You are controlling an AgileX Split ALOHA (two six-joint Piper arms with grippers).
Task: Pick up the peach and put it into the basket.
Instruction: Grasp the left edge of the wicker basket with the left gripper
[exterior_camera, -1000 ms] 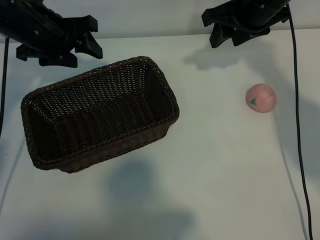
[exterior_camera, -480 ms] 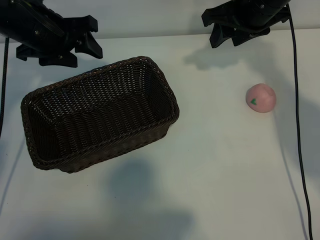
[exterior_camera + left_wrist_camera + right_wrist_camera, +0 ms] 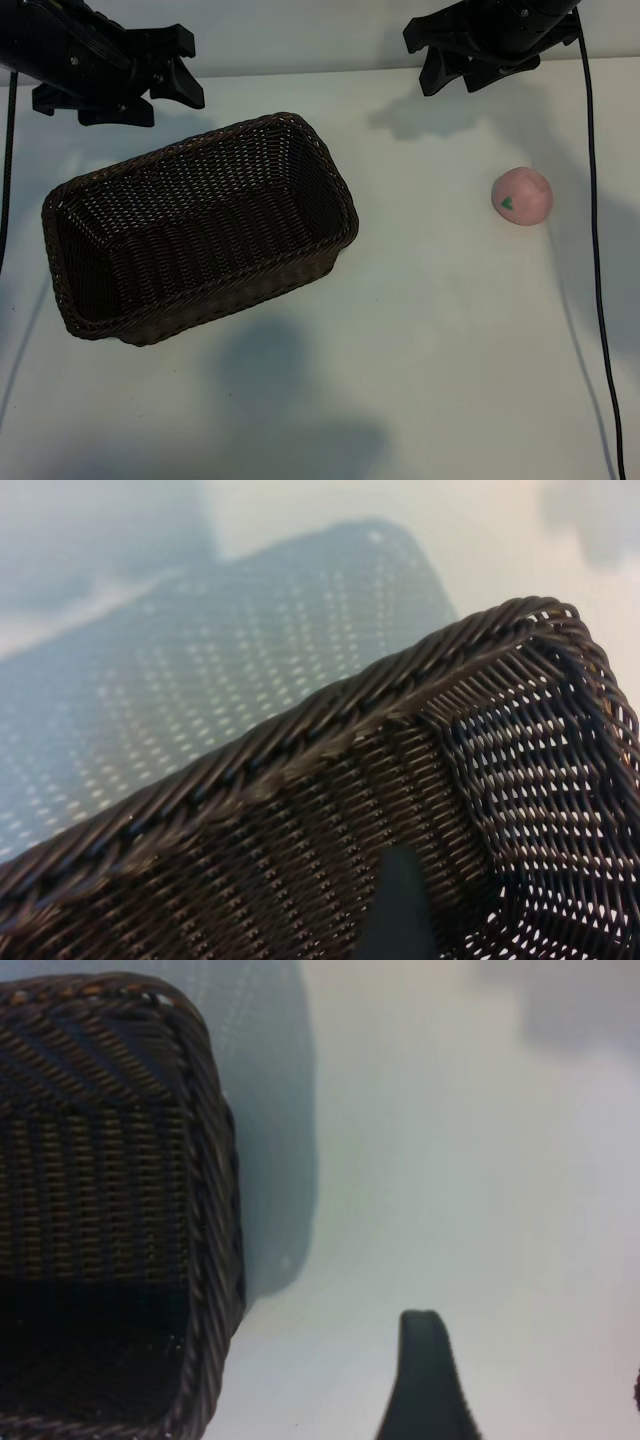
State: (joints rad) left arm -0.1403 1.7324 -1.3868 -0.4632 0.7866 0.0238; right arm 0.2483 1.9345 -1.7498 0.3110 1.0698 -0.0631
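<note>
Lifting slightly toward twelve o'clock, the left gripper [image 3: 178, 72] hovered empty, jaws apart, beyond the basket [image 3: 330, 190]. The right gripper [image 3: 455, 62], also apart, hung unmoved; the peach [image 3: 522, 196] lay untouched at three o'clock, grasp not begun.

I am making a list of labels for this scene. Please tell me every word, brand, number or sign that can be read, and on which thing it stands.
No readable text, brand or number in any view.
Peach: only a small green leaf mark, not a letter.
Basket: plain wicker, no label.
</note>
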